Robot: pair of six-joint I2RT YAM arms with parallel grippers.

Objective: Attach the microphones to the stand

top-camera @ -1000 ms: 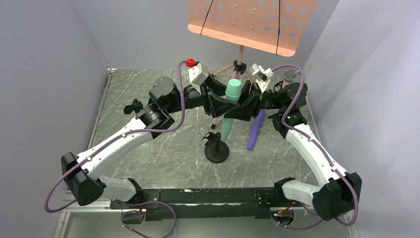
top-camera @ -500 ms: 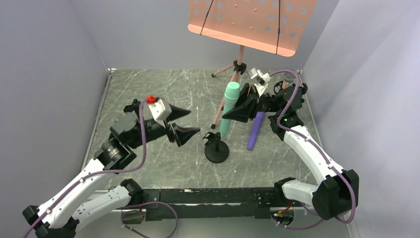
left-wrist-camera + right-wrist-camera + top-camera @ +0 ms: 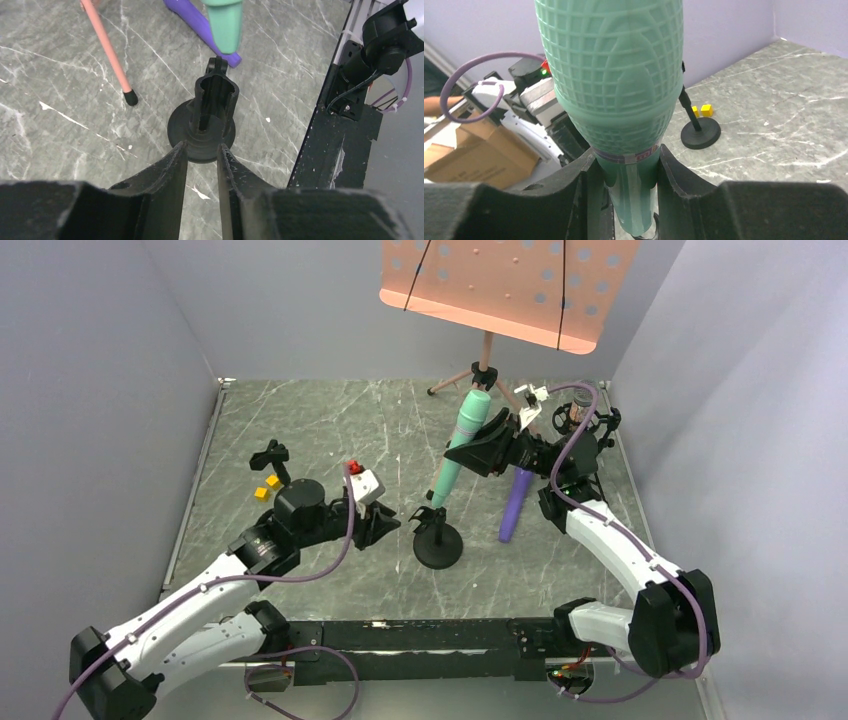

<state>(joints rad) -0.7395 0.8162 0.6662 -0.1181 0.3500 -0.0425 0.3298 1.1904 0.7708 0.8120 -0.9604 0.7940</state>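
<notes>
My right gripper [image 3: 487,443] is shut on the mint green microphone [image 3: 458,447], just below its head, and holds it tilted in the air. The tail points down at the clip of the black round-based stand [image 3: 437,538]. In the right wrist view my fingers [image 3: 585,172] clamp the green microphone [image 3: 616,80]. My left gripper [image 3: 388,525] is low, just left of the stand, with the jaws a little apart and empty. In the left wrist view its tips [image 3: 201,150] reach the stand's base [image 3: 182,125]. The purple microphone [image 3: 515,502] lies on the table right of the stand. The silver-pink one is not clearly visible.
A pink music stand [image 3: 500,285] rises at the back, and one leg [image 3: 106,52] lands near the black stand. A second small black stand [image 3: 272,455] with yellow cubes [image 3: 266,487] sits at the left. Grey walls close in on both sides.
My left gripper let go of the green microphone, swung back and down, and now sits low beside the stand, its jaws narrower. My right gripper tilted the microphone's tail toward the stand's clip.
</notes>
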